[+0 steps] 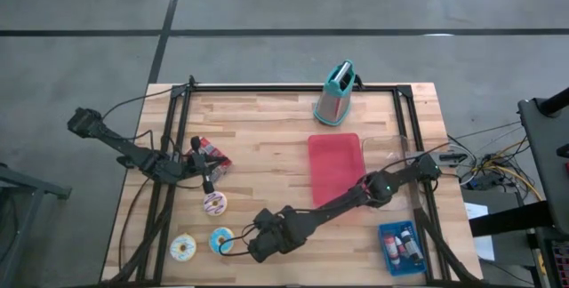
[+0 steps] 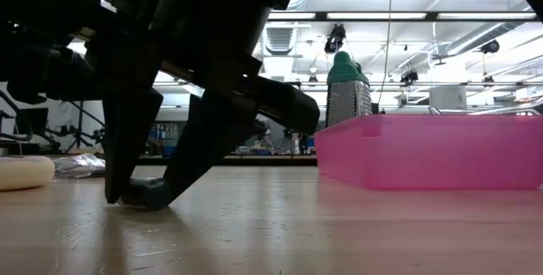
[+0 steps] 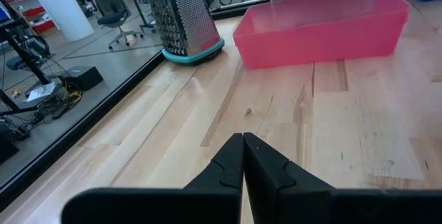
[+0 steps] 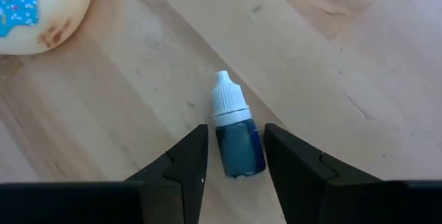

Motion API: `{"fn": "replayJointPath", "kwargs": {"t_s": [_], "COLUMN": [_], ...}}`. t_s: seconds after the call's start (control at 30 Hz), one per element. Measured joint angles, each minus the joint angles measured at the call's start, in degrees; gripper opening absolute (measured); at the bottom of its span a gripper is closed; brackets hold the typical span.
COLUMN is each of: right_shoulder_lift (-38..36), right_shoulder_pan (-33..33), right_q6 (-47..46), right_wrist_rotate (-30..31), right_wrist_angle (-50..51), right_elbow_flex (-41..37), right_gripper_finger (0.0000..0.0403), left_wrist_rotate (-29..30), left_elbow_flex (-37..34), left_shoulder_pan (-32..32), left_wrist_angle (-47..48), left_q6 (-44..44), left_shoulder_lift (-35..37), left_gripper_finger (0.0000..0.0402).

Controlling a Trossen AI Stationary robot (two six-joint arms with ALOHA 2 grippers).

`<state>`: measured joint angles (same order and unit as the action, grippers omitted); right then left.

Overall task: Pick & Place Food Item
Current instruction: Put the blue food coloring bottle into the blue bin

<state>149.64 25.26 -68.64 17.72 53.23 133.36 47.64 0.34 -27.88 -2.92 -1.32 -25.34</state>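
From above: wooden slat table (image 1: 267, 137) on grey concrete floor, pink tray (image 1: 336, 165) about centre, grater (image 1: 335, 95) at 12 o'clock of it, blue box (image 1: 402, 247) at 4 o'clock, three doughnuts (image 1: 214, 203) toward 8 o'clock, right gripper (image 1: 245, 244) beside them, left gripper (image 1: 210, 187) well off at 9 o'clock. At table height: workshop room with ceiling strip lights behind tray and grater. Left wrist: fingers (image 3: 228, 165) pressed together over bare planks; right wrist: jaws spread either side of small blue dropper bottle (image 4: 236, 137) lying on the wood, not clamped, blue-iced doughnut (image 4: 38, 6) at 10 o'clock
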Motion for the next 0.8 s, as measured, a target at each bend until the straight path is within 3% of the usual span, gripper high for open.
{"fn": "replayJointPath", "kwargs": {"t_s": [0.5,0.8], "right_shoulder_lift": [0.00,0.00], "right_shoulder_pan": [-0.02,-0.02], "right_q6": [0.02,0.02], "right_wrist_rotate": [0.00,0.12], "right_wrist_angle": [0.61,0.59], "right_elbow_flex": [-0.11,-0.11], "right_gripper_finger": [0.0087,0.0088], "left_wrist_rotate": [0.00,0.00], "left_elbow_flex": [0.00,-0.02], "left_shoulder_pan": [-0.02,0.00], "left_wrist_angle": [0.00,0.00], "left_q6": [0.00,0.00], "left_shoulder_lift": [0.00,0.00], "left_gripper_finger": [0.0012,0.0012]}}
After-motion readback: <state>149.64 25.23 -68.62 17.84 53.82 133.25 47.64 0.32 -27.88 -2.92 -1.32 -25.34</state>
